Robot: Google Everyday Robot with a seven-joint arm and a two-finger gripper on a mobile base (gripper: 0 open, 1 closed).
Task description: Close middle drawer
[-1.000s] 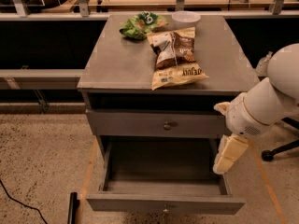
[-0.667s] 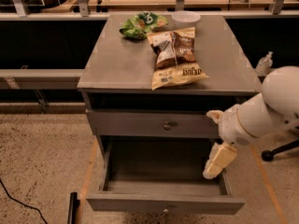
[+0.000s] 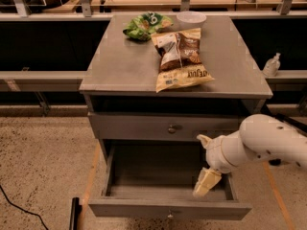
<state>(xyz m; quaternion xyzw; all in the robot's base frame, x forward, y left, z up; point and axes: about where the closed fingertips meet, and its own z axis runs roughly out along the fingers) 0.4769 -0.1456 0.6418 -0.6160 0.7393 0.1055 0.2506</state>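
Observation:
The middle drawer is the wide shallow grey one, pulled out toward me at the bottom of the view. Its flat front has a small round knob, and its inside looks empty. My gripper is cream-coloured and hangs from the white arm that comes in from the right. It points down inside the drawer's right front part, close to the right side wall and behind the front panel. It holds nothing that I can see.
A closed grey drawer front with a knob sits above the open one. On the cabinet top lie a chip bag, a green bag and a white bowl. A bottle stands on the right ledge. A black cable lies on the floor at left.
The arm and gripper have moved left and down, from beside the cabinet's right edge into the right part of the open drawer. The drawer has not moved.

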